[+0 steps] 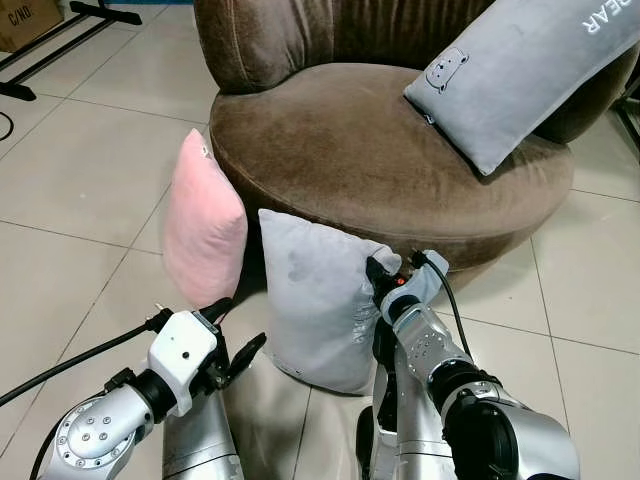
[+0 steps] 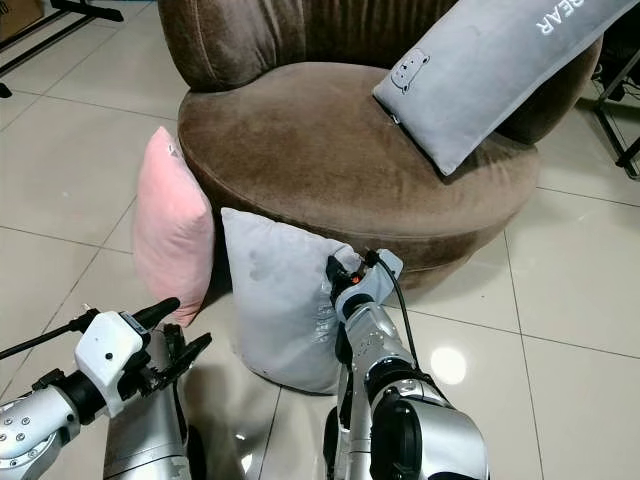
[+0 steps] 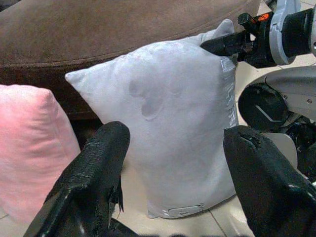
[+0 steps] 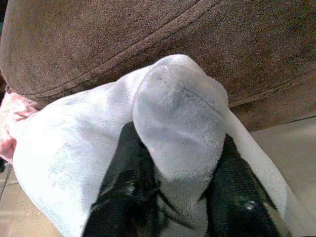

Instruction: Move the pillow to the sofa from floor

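The grey pillow (image 1: 320,305) is stood on its lower edge on the tiled floor (image 1: 80,190), leaned against the front of the brown sofa (image 1: 380,160), with a pink pillow (image 1: 203,225) just beside it. Its upper corner is pinched between the fingers of the right gripper (image 4: 177,173), which is clamped on the fabric. The left gripper (image 3: 173,187) is held near the pillow's face with its fingers spread apart, nothing between them. A long grey cushion (image 1: 520,75) is already propped on the seat. The grasp is judged made and the lift not yet begun; next, the pillow must be raised above the seat edge and carried onto bare cushion.
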Robot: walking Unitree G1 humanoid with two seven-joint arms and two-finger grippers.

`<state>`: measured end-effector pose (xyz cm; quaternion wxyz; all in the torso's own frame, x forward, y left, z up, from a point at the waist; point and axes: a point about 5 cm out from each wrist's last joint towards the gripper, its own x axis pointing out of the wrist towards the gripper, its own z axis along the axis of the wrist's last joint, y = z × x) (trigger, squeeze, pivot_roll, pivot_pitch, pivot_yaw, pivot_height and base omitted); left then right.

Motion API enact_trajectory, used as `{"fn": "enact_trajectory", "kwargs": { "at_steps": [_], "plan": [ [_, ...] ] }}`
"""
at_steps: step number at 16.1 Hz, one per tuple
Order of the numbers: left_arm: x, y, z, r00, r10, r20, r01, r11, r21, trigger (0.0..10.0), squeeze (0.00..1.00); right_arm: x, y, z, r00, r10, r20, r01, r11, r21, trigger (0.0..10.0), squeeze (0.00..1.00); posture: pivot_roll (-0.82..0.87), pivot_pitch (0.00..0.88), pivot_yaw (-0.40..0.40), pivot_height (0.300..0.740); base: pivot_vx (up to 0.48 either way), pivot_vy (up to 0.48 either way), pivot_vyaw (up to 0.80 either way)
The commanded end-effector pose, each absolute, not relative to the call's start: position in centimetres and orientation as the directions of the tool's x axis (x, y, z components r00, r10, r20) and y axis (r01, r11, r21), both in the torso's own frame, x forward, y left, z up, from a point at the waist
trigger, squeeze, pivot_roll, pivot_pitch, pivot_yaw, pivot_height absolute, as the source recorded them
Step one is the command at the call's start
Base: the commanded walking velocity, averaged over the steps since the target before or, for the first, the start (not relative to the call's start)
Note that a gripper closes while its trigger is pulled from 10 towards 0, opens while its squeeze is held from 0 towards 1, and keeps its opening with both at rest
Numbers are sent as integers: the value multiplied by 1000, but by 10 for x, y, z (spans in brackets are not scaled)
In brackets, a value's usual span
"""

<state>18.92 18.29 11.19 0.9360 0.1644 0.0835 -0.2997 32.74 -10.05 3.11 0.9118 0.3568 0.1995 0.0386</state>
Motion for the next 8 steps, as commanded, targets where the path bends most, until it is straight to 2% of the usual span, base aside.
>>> {"fn": "enact_trajectory", "kwargs": {
  "at_steps": [1,5,8],
  "plan": [
    [189,180,111,793,-549,-263,606,754,255,10000,0,327,-96,31,914,228,-336,65,734,676,0,0,155,119,-55,422,0,0,0],
    [194,177,107,791,-555,-258,609,753,249,10000,0,327,-94,32,915,261,-308,32,715,699,0,0,139,69,-55,422,0,0,0],
    [204,172,106,814,-538,-220,579,778,242,10000,0,328,-95,36,918,304,-254,-31,694,720,0,0,112,0,-71,422,0,0,0]
  ]
}}
